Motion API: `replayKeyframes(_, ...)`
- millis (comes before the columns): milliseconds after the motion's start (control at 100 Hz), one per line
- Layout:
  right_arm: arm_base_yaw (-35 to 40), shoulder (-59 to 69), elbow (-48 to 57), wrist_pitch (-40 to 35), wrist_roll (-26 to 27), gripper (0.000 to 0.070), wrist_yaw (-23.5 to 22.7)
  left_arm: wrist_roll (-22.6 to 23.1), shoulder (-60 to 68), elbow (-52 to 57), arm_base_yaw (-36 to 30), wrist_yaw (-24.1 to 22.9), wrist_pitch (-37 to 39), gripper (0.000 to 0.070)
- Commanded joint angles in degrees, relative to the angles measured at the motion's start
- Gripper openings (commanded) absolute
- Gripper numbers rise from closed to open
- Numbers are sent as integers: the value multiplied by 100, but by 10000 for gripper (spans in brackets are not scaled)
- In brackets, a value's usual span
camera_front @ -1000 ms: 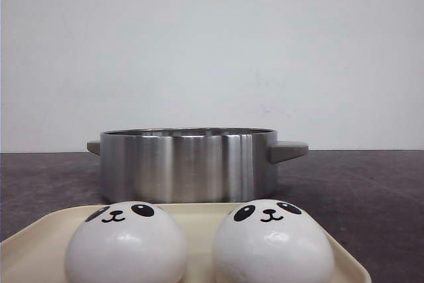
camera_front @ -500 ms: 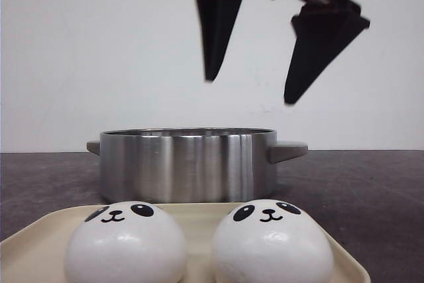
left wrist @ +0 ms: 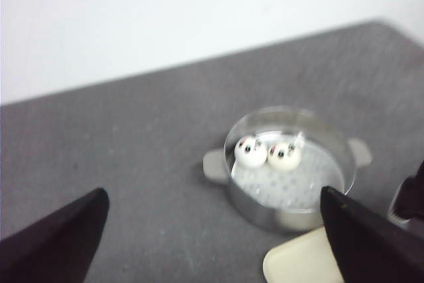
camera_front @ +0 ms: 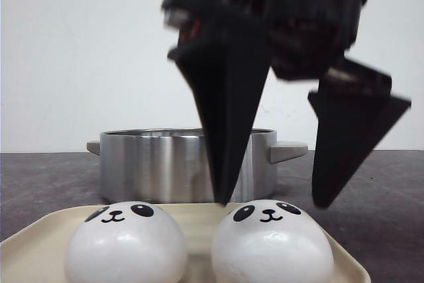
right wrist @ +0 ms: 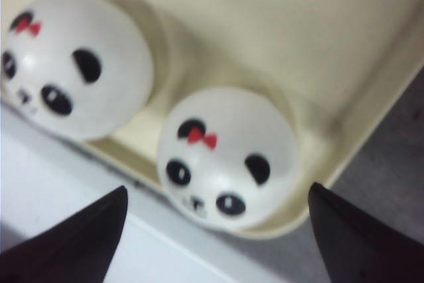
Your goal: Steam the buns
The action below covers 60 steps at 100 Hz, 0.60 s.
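Observation:
Two white panda-faced buns sit on a cream tray [camera_front: 40, 233], a left bun [camera_front: 126, 243] and a right bun [camera_front: 271, 243]. My right gripper [camera_front: 271, 203] hangs open just above the right bun, one fingertip on each side of its top. In the right wrist view the same bun [right wrist: 228, 157] lies between the open fingers of the right gripper [right wrist: 217, 190], with the other bun [right wrist: 76, 64] beside it. Two more buns [left wrist: 250, 152] [left wrist: 283, 155] lie inside the steel pot [left wrist: 265, 213]. My left gripper [left wrist: 213, 193] is open and empty, high over the table.
The steel pot [camera_front: 185, 164] with two side handles stands right behind the tray on the dark grey table [camera_front: 377, 190]. The tray's corner [left wrist: 298, 263] shows next to the pot in the left wrist view. A white wall is behind.
My right gripper has dropped from above the pot into the front view. It has come down and nearer, to just over the right bun. The buns and pot have not moved.

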Motion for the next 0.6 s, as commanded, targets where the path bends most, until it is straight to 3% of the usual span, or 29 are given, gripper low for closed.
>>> replayKeyframes(0, 50, 103, -4, 236, 267, 518, -13, -109, 22, 94, -26, 7, 94, 620)
replayKeyframes(150, 48, 144, -92, 575, 428, 445, -295, -107, -31, 94, -26, 4, 175, 620)
replayKeyframes(430, 2, 404, -98, 605, 575, 443, -299, -107, 7, 94, -26, 11, 229, 620)
replayKeyframes(590, -9, 557, -101, 592, 579, 345, -433, -107, 7, 94, -101, 9, 227, 620)
